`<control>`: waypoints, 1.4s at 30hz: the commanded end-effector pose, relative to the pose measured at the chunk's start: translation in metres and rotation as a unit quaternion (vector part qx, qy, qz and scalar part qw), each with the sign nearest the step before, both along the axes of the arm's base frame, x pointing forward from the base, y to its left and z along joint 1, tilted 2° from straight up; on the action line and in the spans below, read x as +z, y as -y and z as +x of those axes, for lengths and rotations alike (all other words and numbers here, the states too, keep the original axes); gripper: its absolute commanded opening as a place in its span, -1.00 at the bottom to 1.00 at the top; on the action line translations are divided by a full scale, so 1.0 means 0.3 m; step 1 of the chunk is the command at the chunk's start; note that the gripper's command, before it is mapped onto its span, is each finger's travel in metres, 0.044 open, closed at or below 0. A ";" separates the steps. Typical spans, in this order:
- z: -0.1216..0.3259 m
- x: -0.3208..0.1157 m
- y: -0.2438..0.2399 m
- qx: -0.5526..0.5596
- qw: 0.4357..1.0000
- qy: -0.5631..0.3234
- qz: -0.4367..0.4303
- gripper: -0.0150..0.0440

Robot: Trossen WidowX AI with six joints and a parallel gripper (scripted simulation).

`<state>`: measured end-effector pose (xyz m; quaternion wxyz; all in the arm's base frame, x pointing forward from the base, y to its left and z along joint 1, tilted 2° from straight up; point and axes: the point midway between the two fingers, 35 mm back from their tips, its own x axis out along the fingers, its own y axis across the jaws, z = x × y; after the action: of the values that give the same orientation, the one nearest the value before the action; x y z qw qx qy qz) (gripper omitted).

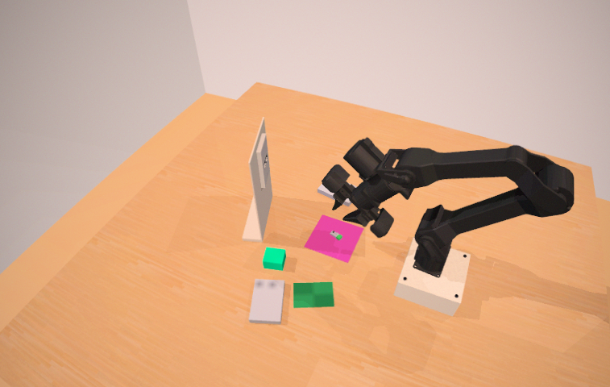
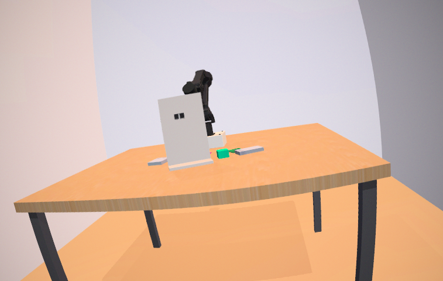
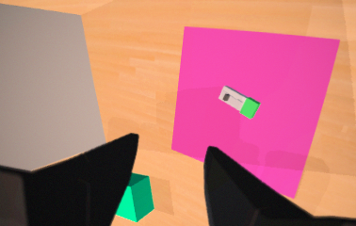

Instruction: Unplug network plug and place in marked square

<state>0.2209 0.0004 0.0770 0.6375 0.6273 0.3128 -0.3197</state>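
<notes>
The plug, grey-white with a green end (image 1: 335, 235) (image 3: 239, 102), lies on the magenta marked square (image 1: 317, 242) (image 3: 280, 61), within its edges. My gripper (image 1: 339, 213) (image 3: 171, 149) is open and empty, with a gap between its fingertips. It hangs above the table, clear of the plug. The upright panel (image 1: 263, 205) (image 2: 185, 139) (image 3: 35, 85) stands to the left of the square in the top view, with its socket block (image 1: 262, 168) facing the arm. In the exterior view the panel hides the plug and most of the gripper.
A bright green block (image 1: 274, 259) (image 2: 222, 153) (image 3: 138, 200) stands near the panel's foot. A grey slab (image 1: 267, 301) (image 2: 250, 150) and a dark green patch (image 1: 313, 294) lie nearby. Another grey slab (image 1: 325, 191) (image 2: 157, 161) lies behind my gripper in the top view.
</notes>
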 end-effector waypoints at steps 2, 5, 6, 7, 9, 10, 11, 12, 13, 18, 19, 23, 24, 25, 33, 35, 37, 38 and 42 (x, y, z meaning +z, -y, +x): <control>-0.006 0.036 0.002 -0.004 1.000 0.002 -0.001 0.04; -0.011 0.051 0.002 -0.003 1.000 0.002 -0.001 0.04; -0.013 0.056 0.002 -0.003 1.000 0.002 -0.001 0.04; -0.014 0.061 0.002 -0.003 1.000 0.002 -0.001 0.04; -0.018 0.071 0.001 -0.003 1.000 0.002 -0.001 0.04; -0.020 0.076 0.001 -0.003 1.000 0.002 -0.001 0.04; -0.022 0.081 0.001 -0.003 1.000 0.002 -0.001 0.04; -0.025 0.086 0.001 -0.003 1.000 0.002 -0.001 0.04; -0.026 0.090 0.001 -0.003 1.000 0.002 -0.001 0.04; -0.017 0.101 -0.002 0.000 1.000 0.000 0.000 0.04; -0.016 0.111 -0.002 0.000 1.000 0.000 0.000 0.04; -0.013 0.152 -0.003 -0.001 1.000 0.000 0.000 0.04; -0.012 0.162 -0.003 -0.001 1.000 0.000 0.000 0.04; -0.012 0.172 -0.003 -0.001 1.000 0.001 0.000 0.04; -0.013 0.253 -0.004 -0.002 1.000 0.001 0.000 0.04; -0.015 0.273 -0.004 -0.002 1.000 0.001 0.000 0.04; -0.016 0.293 -0.005 -0.002 1.000 0.001 0.000 0.04; -0.017 0.303 -0.005 -0.002 1.000 0.001 0.000 0.04; -0.023 0.343 -0.005 -0.002 1.000 0.001 0.000 0.04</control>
<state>0.2153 0.0027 0.1673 0.6377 0.6273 0.3137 -0.3185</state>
